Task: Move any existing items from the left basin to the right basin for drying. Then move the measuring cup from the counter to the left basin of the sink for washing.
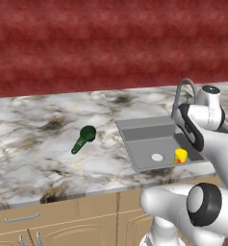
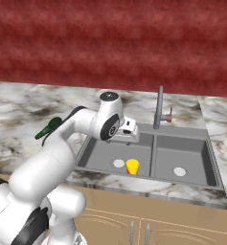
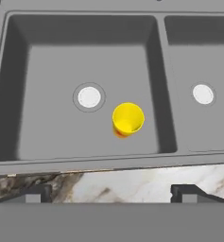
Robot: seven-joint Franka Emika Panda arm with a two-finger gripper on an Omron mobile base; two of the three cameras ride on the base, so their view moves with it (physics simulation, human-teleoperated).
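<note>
A small yellow cup [image 3: 127,119] with a red-orange mark stands upright in the left basin [image 3: 47,118], just right of its pale drain disc [image 3: 89,97]. The same cup [image 1: 181,155] [image 2: 132,166] sits near the basin's front right. My gripper [image 3: 111,194] hovers open above the sink's front rim, looking down at the cup, with nothing between its fingers. The right basin [image 3: 203,132] holds only its drain disc. The dark green measuring cup [image 1: 84,138] [image 2: 49,127] lies on the marble counter [image 1: 33,153] left of the sink, handle toward the front left.
A curved grey faucet [image 2: 159,107] [image 1: 185,89] rises behind the divider between the basins. My arm's white links stretch over the counter edge and the sink's left side. Tan cabinets [image 1: 62,221] run below the counter, and a red wall stands behind it.
</note>
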